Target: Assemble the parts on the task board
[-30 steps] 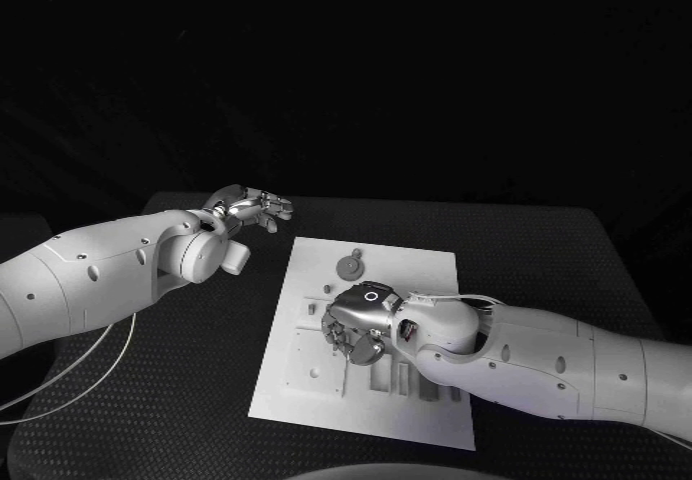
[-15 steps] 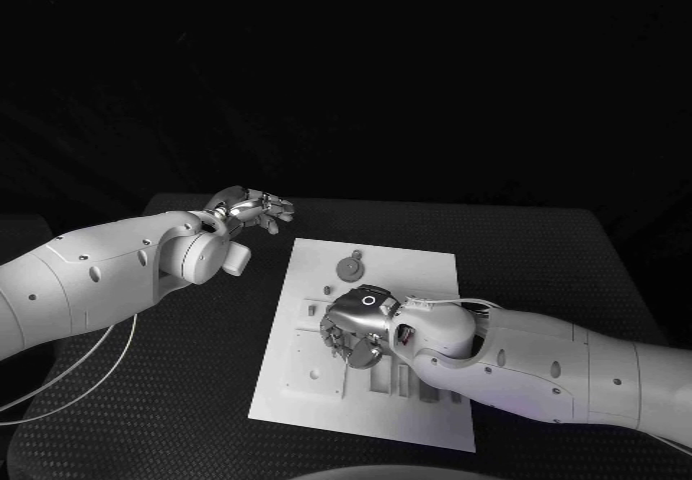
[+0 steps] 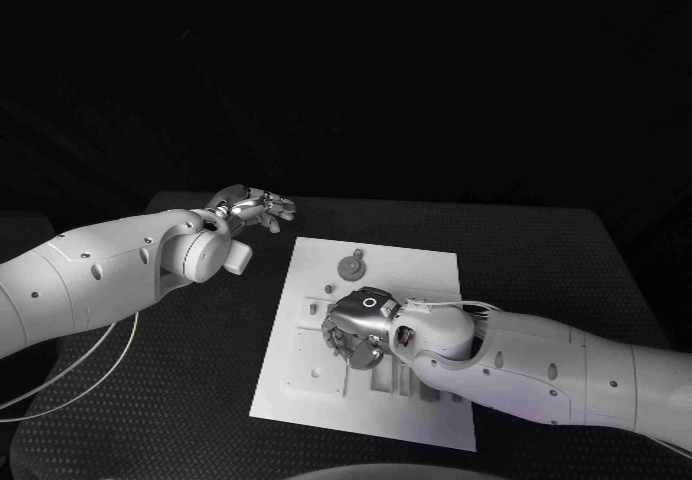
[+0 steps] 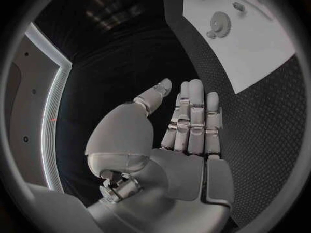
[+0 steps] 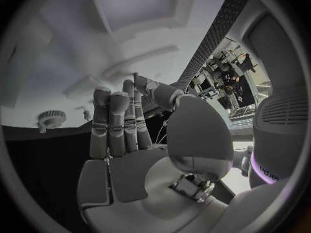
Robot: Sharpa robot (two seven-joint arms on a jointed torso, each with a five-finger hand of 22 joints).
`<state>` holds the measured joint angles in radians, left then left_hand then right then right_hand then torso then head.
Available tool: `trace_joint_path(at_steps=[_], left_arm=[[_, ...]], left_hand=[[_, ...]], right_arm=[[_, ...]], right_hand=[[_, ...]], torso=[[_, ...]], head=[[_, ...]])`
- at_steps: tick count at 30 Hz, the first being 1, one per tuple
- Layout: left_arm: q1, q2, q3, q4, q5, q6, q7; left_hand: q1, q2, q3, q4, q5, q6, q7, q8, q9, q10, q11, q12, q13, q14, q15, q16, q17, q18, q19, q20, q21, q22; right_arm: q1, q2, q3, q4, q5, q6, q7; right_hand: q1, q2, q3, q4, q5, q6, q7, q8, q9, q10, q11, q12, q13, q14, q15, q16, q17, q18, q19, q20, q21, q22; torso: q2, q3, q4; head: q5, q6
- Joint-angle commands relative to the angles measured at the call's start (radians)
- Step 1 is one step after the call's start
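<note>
On the black counter (image 3: 577, 270), the white board (image 3: 310, 400) is laid lengthwise from 12 to 6 o'clock; the right hand (image 3: 358, 325) is mostly closed above it, the left hand (image 3: 254, 208) held empty with fingers apart at 10 o'clock.

Dim scene — the room behind is black, while the white board (image 3: 369, 340) and arms catch the light. Wrist views bend straight edges strongly — dark frame around each circle.

Open black table (image 3: 173, 360) round task board (image 3: 418, 270); right hand (image 3: 358, 325) blocking board middle; left hand (image 3: 255, 209) off board's far-left corner.
</note>
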<state>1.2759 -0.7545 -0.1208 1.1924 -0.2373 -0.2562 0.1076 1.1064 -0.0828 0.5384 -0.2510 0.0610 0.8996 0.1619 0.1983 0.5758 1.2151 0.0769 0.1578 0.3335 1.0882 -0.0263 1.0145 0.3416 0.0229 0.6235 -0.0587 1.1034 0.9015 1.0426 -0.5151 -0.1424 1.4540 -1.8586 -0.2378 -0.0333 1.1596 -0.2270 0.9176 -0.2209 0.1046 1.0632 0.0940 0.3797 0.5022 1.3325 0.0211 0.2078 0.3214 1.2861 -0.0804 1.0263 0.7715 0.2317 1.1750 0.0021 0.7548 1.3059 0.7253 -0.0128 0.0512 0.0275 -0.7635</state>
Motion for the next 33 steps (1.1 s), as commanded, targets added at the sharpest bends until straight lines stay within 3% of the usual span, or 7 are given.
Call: trace_joint_path(at_steps=[1, 10, 19, 27, 29, 33], left_arm=[[0.001, 0.001, 0.000, 0.003, 0.002, 0.009, 0.004], [0.001, 0.000, 0.000, 0.003, 0.002, 0.010, 0.003], [0.001, 0.001, 0.000, 0.003, 0.001, 0.012, 0.002], [0.001, -0.001, 0.000, 0.004, 0.000, 0.011, 0.000], [0.001, -0.002, 0.000, 0.004, 0.000, 0.009, 0.001], [0.001, -0.003, 0.000, 0.005, 0.000, 0.010, 0.001]], left_hand=[[-0.008, -0.002, -0.004, -0.002, -0.003, 0.000, 0.007, 0.006, -0.002, -0.007, 0.002, 0.005, 0.001, 0.007, -0.002, -0.006, 0.002, 0.005, 0.002, -0.067, -0.005, -0.001], [-0.008, -0.003, -0.004, -0.002, -0.003, 0.000, 0.007, 0.006, -0.002, -0.008, 0.002, 0.006, 0.002, 0.007, -0.002, -0.006, 0.002, 0.004, 0.002, -0.066, -0.005, -0.002], [-0.008, -0.003, -0.004, -0.002, -0.003, 0.000, 0.007, 0.007, -0.002, -0.008, 0.002, 0.007, 0.002, 0.007, -0.002, -0.007, 0.002, 0.004, 0.002, -0.066, -0.005, -0.002], [-0.008, -0.003, -0.004, -0.002, -0.003, 0.000, 0.007, 0.007, -0.002, -0.009, 0.002, 0.007, 0.002, 0.007, -0.002, -0.007, 0.003, 0.004, 0.002, -0.066, -0.004, -0.002], [-0.008, -0.003, -0.004, -0.002, -0.003, 0.000, 0.007, 0.007, -0.002, -0.009, 0.002, 0.007, 0.002, 0.007, -0.002, -0.007, 0.003, 0.004, 0.002, -0.066, -0.004, -0.002], [-0.008, -0.003, -0.004, -0.002, -0.003, 0.000, 0.007, 0.007, -0.002, -0.009, 0.002, 0.008, 0.003, 0.007, -0.002, -0.007, 0.003, 0.004, 0.002, -0.066, -0.004, -0.002]], right_arm=[[-0.002, 0.002, -0.001, -0.005, -0.017, 0.014, 0.002], [-0.005, 0.010, -0.005, -0.011, -0.021, 0.028, 0.001], [-0.006, 0.020, -0.036, -0.012, -0.017, 0.039, 0.005], [-0.006, 0.018, -0.040, -0.016, 0.006, 0.035, 0.004], [-0.006, 0.017, -0.040, -0.018, 0.012, 0.020, 0.001], [-0.006, 0.012, -0.040, -0.020, 0.030, -0.008, -0.002]], right_hand=[[0.000, 0.008, -0.004, -0.003, 0.006, 0.008, -0.002, 0.006, 0.002, 0.003, 0.003, -0.001, 0.001, -0.002, -0.006, 0.001, 0.002, 0.030, 0.001, -0.008, 0.003, 0.001], [-0.001, 0.009, -0.005, -0.004, 0.008, 0.007, -0.002, 0.006, 0.003, 0.003, 0.003, -0.001, 0.003, -0.002, -0.006, 0.000, 0.002, 0.030, 0.001, -0.008, 0.003, 0.002], [-0.004, 0.010, -0.007, -0.007, 0.011, 0.007, -0.002, 0.005, 0.004, 0.002, 0.003, -0.003, 0.005, -0.002, -0.006, 0.000, 0.002, 0.030, 0.000, -0.007, 0.003, 0.002], [-0.009, 0.012, -0.009, -0.007, 0.014, 0.002, 0.000, 0.001, 0.005, -0.003, 0.005, -0.007, 0.006, -0.004, -0.004, -0.002, 0.002, 0.030, -0.002, -0.006, 0.002, 0.002], [-0.031, 0.004, -0.026, -0.004, 0.039, -0.013, 0.007, -0.009, 0.003, -0.020, 0.011, -0.018, 0.003, -0.011, 0.003, -0.009, -0.001, 0.030, -0.010, -0.003, -0.001, 0.002], [-0.051, -0.011, -0.053, -0.002, 0.036, -0.053, 0.024, -0.033, -0.001, -0.060, 0.027, -0.043, -0.002, -0.024, 0.018, -0.024, -0.010, 0.030, -0.025, 0.004, -0.008, 0.001]], torso=[[0.000, 0.0001, -0.0002], [0.000, 0.0007, -0.0007], [0.000, 0.0005, -0.0006], [0.000, 0.0003, -0.0004], [0.000, 0.0000, -0.0005], [0.000, 0.0000, -0.0001]], head=[[0.001, -0.001], [0.002, -0.003], [0.002, -0.005], [0.001, -0.006], [0.001, -0.006], [0.000, -0.005]])
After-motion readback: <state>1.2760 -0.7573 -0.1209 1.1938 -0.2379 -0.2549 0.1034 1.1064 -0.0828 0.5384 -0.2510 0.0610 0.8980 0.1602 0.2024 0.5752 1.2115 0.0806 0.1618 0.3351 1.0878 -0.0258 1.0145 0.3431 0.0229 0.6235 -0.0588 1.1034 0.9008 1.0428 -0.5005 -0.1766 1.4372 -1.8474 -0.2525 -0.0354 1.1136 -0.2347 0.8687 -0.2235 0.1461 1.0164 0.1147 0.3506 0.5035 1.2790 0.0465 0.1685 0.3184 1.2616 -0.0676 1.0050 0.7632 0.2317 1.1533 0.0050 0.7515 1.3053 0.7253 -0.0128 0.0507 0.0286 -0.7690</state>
